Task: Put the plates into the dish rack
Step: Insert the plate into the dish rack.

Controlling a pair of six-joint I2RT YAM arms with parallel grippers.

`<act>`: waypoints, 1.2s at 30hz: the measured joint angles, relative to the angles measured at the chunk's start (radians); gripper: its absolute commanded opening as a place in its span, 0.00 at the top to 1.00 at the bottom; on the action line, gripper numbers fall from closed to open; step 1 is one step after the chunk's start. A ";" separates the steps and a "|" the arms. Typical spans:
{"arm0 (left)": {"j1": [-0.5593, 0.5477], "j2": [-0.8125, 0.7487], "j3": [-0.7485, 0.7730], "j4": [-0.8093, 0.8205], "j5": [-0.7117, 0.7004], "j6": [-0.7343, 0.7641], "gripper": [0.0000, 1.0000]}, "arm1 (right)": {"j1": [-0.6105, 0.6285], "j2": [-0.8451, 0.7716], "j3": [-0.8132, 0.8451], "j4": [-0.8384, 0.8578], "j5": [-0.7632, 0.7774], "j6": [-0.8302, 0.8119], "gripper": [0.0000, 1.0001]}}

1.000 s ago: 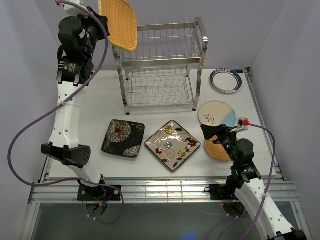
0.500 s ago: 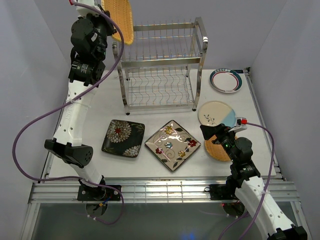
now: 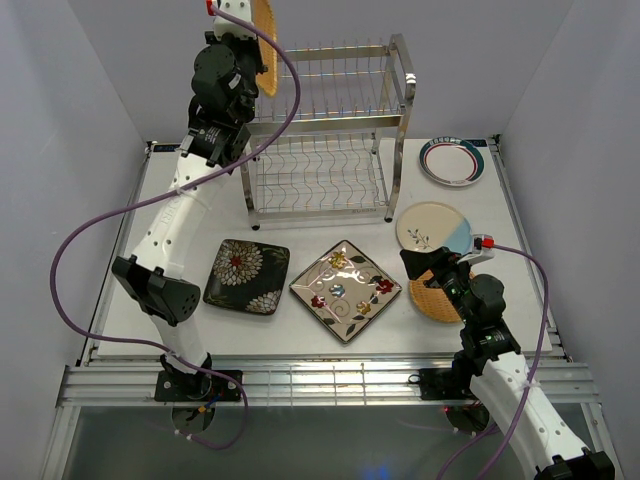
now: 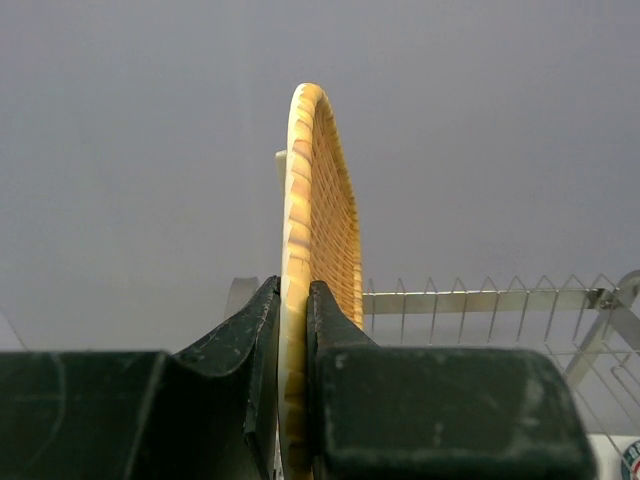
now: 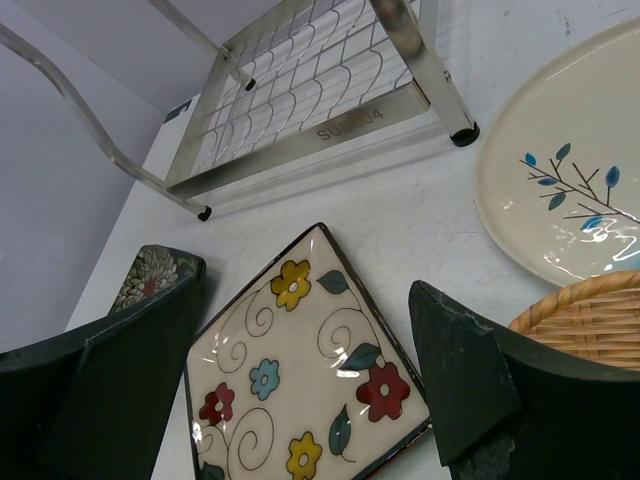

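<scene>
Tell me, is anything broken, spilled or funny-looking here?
Nothing looks broken or spilled. The left hand pinches a woven plate upright, up near the top of the dish rack, ready for a slot. The rack stands straight, and the other plates lie flat on the table.

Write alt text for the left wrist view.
The left gripper clamps a woven orange-tan plate, upright and edge-on, between its dark jaws. Behind, the steel dish rack shows its top rail and wire tines to the right, against a plain grey wall.
</scene>
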 measured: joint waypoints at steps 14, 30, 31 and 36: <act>-0.001 -0.002 -0.036 0.105 -0.068 0.106 1.00 | 0.000 0.014 0.000 0.016 0.000 0.000 0.10; 0.000 -0.016 -0.189 0.135 -0.077 0.138 1.00 | 0.000 0.011 0.000 0.018 0.000 -0.001 0.10; 0.000 -0.016 -0.195 0.136 -0.077 0.139 1.00 | 0.000 0.011 0.000 0.018 0.000 0.000 0.10; 0.002 -0.022 -0.211 0.148 -0.076 0.137 1.00 | 0.000 0.006 0.000 0.018 0.000 -0.001 0.10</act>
